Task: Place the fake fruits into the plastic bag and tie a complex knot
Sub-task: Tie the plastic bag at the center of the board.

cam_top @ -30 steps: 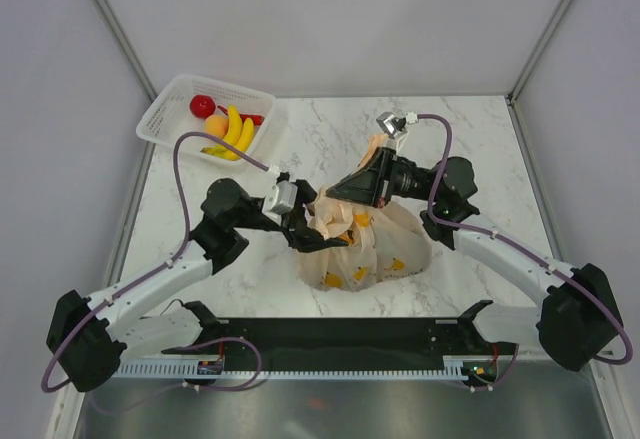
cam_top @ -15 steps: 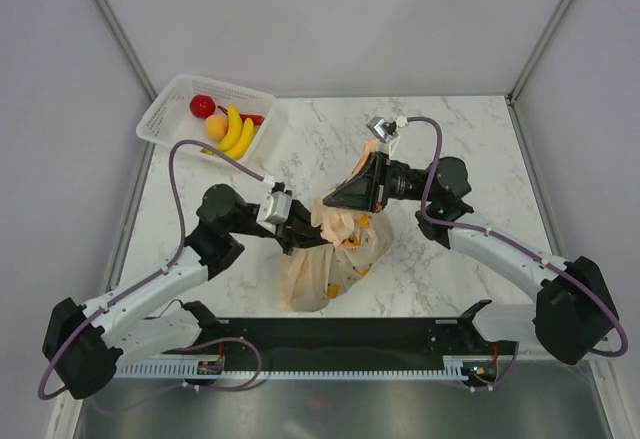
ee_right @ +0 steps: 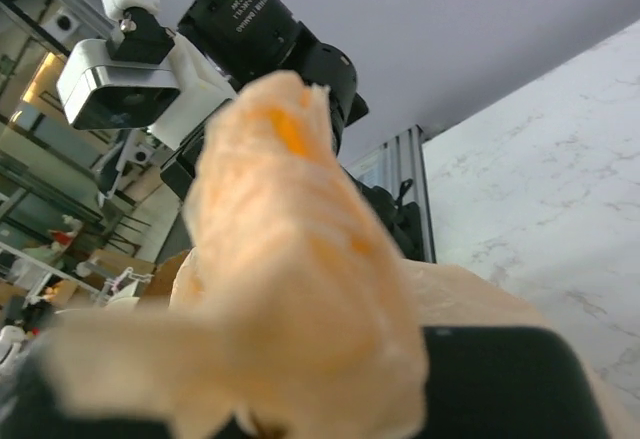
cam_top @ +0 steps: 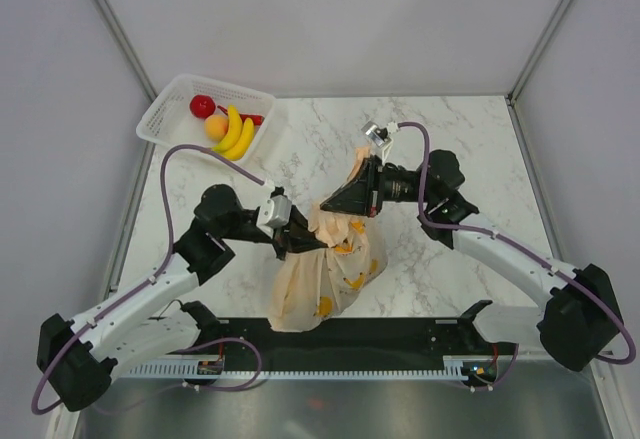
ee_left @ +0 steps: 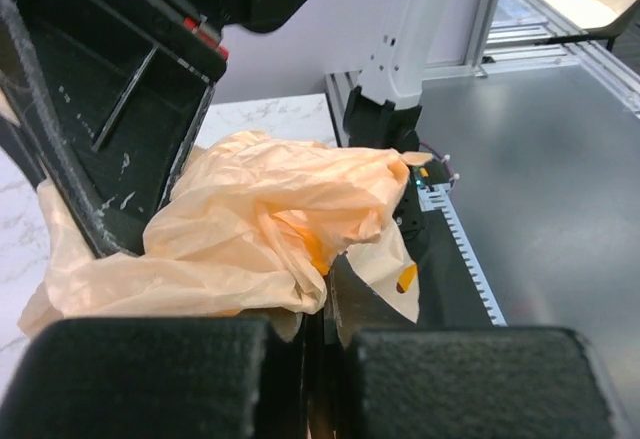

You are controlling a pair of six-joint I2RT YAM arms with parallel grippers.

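The peach plastic bag (cam_top: 325, 277) hangs lifted between both grippers, its body drooping toward the table's near edge. My left gripper (cam_top: 305, 241) is shut on the bag's top from the left; the bunched plastic (ee_left: 250, 229) fills its view just past the closed fingers. My right gripper (cam_top: 335, 205) is shut on the bag's top from the right, with a handle strip (ee_right: 290, 259) draped over its fingers. A red apple (cam_top: 202, 106), orange peach (cam_top: 216, 126), yellow bananas (cam_top: 236, 132) and a red chili (cam_top: 256, 119) lie in the white basket (cam_top: 170, 109). Any fruits inside the bag are hidden.
The white lattice basket stands at the table's far left corner. A black rail (cam_top: 340, 334) runs along the near edge below the bag. Grey walls enclose the marble table (cam_top: 470, 159).
Both grippers have lowered the bag a little and moved it slightly toward the near edge. Its body has gone from hanging bunched and wide to hanging long and narrow.
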